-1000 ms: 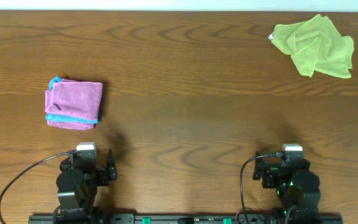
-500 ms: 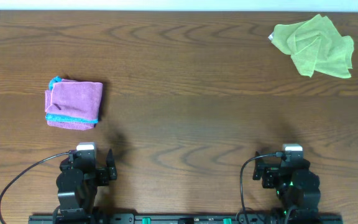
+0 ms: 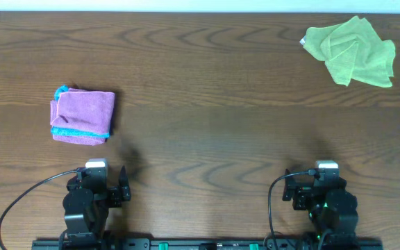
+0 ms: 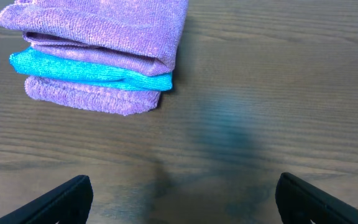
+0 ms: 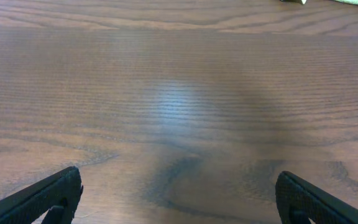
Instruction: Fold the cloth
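At the near edge of the table [image 3: 207, 132], the left gripper [image 4: 183, 202] and the right gripper [image 5: 179, 202] both hang with their fingers spread wide apart, holding nothing, only bare wood between them. Just beyond the left gripper lies a folded pink cloth [image 4: 98, 56] with a teal edge showing between its layers. At the far right corner, well apart from both arms, the green cloth [image 3: 351, 52] lies crumpled and unfolded, a small white tag [image 3: 302, 42] at its left edge.
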Controlling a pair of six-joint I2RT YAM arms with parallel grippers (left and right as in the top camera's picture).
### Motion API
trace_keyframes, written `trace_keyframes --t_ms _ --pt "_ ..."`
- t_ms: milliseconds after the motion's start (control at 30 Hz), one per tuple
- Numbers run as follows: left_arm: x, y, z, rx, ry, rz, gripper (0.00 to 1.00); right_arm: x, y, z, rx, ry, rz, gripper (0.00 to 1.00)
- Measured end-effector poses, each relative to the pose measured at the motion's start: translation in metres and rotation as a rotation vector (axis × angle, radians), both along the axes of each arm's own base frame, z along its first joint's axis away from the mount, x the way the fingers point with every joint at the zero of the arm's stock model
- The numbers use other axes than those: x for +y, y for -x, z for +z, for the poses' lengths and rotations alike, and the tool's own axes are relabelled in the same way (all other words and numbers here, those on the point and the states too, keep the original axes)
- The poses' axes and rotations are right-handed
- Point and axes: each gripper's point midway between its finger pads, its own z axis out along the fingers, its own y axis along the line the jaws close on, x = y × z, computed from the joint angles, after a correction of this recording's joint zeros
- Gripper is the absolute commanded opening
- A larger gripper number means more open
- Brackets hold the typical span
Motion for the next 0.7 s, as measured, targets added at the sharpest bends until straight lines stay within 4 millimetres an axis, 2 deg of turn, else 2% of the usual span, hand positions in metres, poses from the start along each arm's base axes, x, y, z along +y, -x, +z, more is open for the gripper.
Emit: trace_keyframes --t_ms 533,600,700 --pt "0.0 0.0 0.0 0.0 0.0 0.0 0.95 -0.002 -0.005 0.006 0.023 -0.032 -0.03 0.99" --pt "0.0 0.0 0.0 0.0 0.0 0.0 0.96 -0.005 -0.007 0.014 0.043 -0.052 -0.061 0.99" --pt "0.0 0.0 0.0 0.001 0.0 0.0 0.95 -0.01 -0.013 0.037 0.057 -0.087 -0.111 0.99"
